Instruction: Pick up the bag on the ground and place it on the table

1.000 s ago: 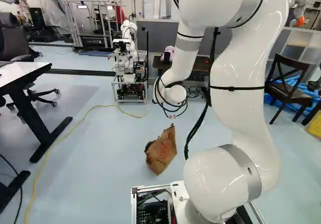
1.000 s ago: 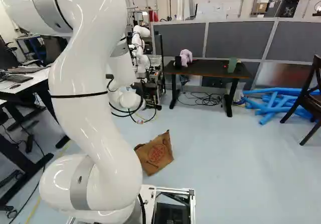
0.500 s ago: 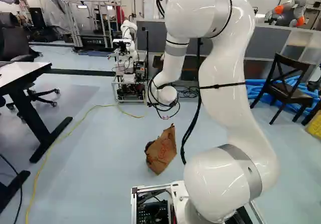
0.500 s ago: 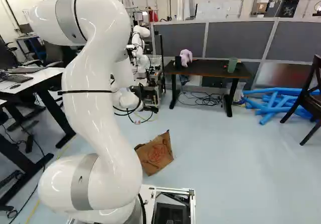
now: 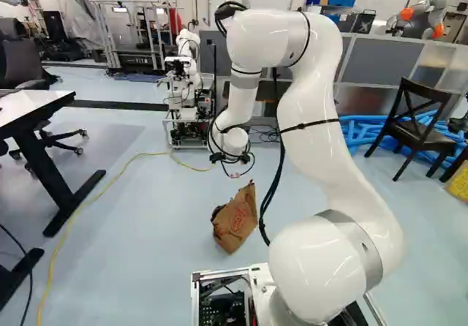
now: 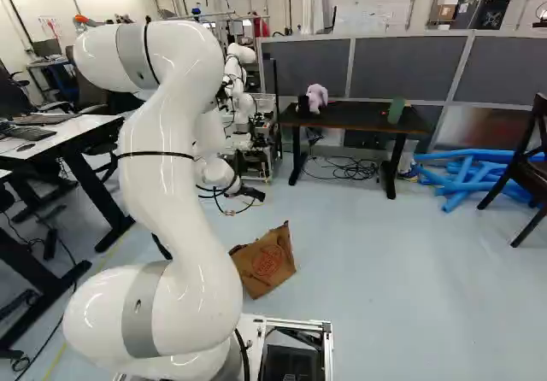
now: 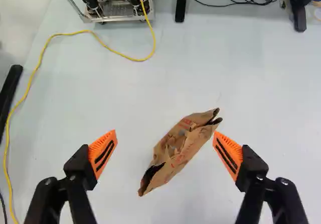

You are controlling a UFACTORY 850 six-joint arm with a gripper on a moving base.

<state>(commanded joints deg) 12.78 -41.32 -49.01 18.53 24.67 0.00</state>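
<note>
In the left base view my gripper [image 5: 232,158] hangs in the air beyond and above the brown paper bag [image 5: 235,220], which rests crumpled on the floor. The wrist view shows the gripper [image 7: 165,133] open, its orange pads wide apart. Below it the bag [image 7: 181,146] lies slanting between the fingers' lines of sight, untouched, with dark openings at both ends. In the right base view a dark table [image 6: 363,118] stands beyond the bag, and a white table [image 6: 64,137] stands at the left.
A yellow cable [image 5: 99,194] runs along the floor left of the bag. Another robot [image 5: 188,55] stands at the back. Blue tubes [image 6: 470,174] lie beside the dark table, and a dark chair [image 5: 420,129] stands at the right. A purple object [image 6: 317,97] sits on the dark table.
My arm has lowered its upper joints and swung leftward in the left base view, carrying the gripper slightly left and down. The bag and the base have not moved.
</note>
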